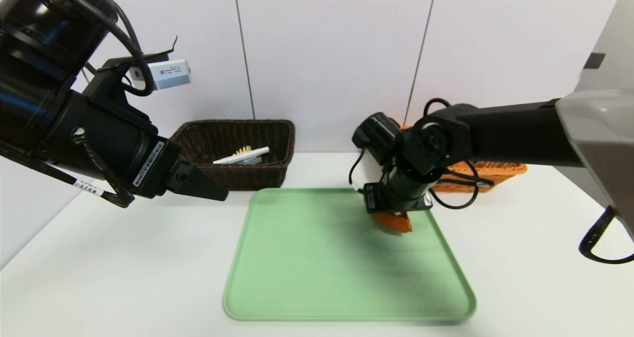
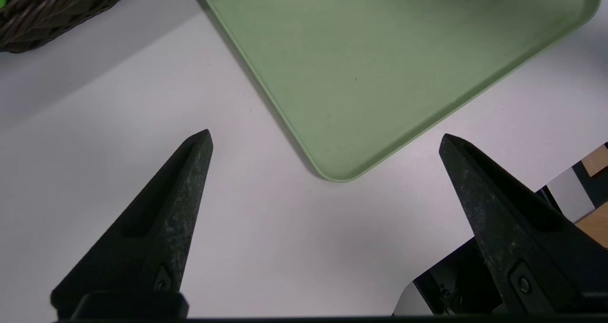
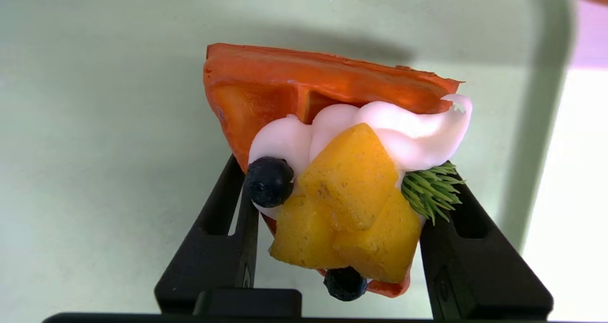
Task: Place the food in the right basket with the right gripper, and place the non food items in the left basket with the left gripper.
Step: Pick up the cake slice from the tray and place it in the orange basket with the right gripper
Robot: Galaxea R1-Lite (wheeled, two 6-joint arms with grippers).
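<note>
Head camera faces forward-down; wrist cameras face downward; all share the tray (image 1: 346,257).

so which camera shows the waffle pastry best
The right wrist view: it shows the pastry close up, with its cream, yellow chunks, dark berries and green sprig, between the right gripper's fingers. The head view shows only an orange part below that gripper, over the green tray. The left wrist view shows none of it.

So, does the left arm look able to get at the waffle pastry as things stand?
Probably not: the right end effector is at the pastry, blocking it from above, while the left end effector hangs open left of the tray.
</note>
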